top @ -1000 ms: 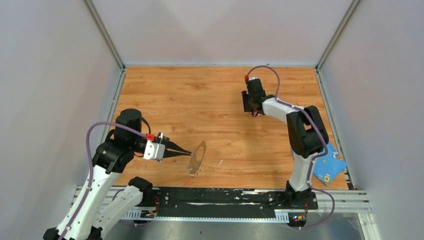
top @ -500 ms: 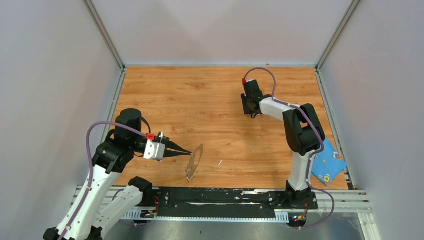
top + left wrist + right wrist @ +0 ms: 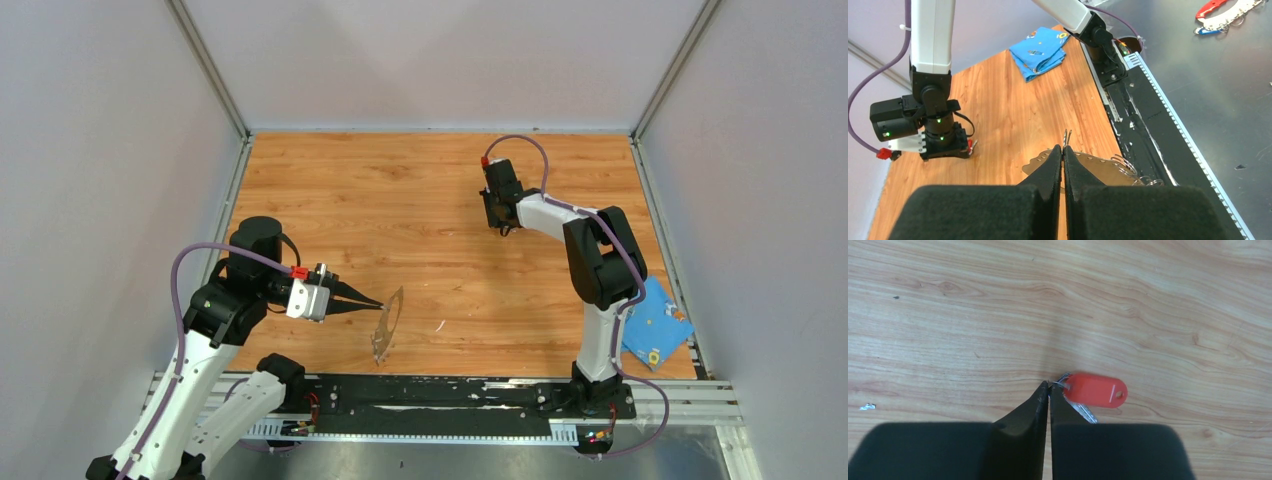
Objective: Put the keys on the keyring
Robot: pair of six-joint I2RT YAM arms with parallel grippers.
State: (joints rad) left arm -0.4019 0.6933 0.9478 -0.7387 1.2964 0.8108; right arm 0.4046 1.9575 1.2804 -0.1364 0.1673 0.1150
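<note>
The keyring [image 3: 388, 322] is held up on edge in the shut left hand [image 3: 1063, 150], ready for a key, while the red key [image 3: 1095, 390] on the desk [image 3: 1148, 300] seems pinched by its wire loop at the tips of the nearly shut right hand [image 3: 1049, 386].

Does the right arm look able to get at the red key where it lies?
Probably yes: the right gripper has its closed fingertips right at the wire loop of the red key, which lies flat on the wooden table with nothing between them.
</note>
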